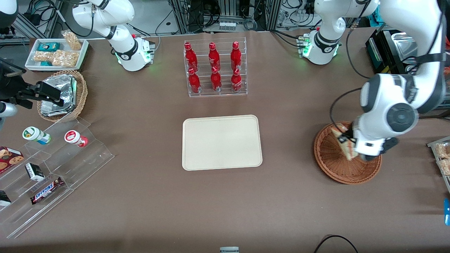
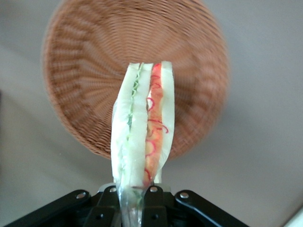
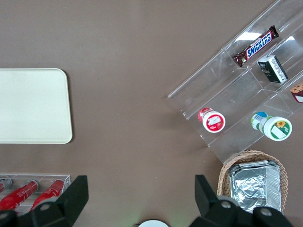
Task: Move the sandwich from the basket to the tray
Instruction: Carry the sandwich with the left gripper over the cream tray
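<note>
My left gripper [image 1: 351,149] hangs above the reddish-brown wicker basket [image 1: 330,160] toward the working arm's end of the table. It is shut on the sandwich [image 1: 344,143], a clear-wrapped wedge of pale bread. In the left wrist view the sandwich [image 2: 142,127] stands on edge, lifted clear of the basket [image 2: 85,61], showing green, red and orange filling, with the gripper [image 2: 132,198] pinching its wrapped end. Nothing else lies in the basket. The cream-beige tray [image 1: 222,142] lies bare at mid-table; the right wrist view also shows the tray [image 3: 33,106].
A clear rack of red bottles [image 1: 214,68] stands farther from the front camera than the tray. Toward the parked arm's end are a tan basket with foil packs [image 1: 63,95], a white snack tray [image 1: 56,52] and a clear stepped stand of snacks [image 1: 45,168]. Another snack tray's edge [image 1: 441,154] lies beside the basket.
</note>
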Robot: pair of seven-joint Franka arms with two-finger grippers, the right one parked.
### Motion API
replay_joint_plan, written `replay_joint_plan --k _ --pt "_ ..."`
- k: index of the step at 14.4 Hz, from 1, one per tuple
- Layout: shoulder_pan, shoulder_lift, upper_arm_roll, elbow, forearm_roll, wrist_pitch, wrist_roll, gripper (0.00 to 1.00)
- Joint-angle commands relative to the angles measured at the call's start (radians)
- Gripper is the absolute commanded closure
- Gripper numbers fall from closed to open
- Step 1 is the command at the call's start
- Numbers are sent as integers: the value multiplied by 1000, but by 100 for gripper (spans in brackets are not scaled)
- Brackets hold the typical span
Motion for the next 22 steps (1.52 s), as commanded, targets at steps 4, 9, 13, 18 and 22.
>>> replay_joint_plan --k 4,9,13,18,22 --pt "-229 105 3 124 -47 23 97 91" --pt "-416 286 3 311 -153 76 -61 92" --pt "-531 427 5 470 -150 138 -237 93" --pt "-610 507 3 521 -155 269 -359 94" --pt "-637 538 3 512 -152 282 -399 93"
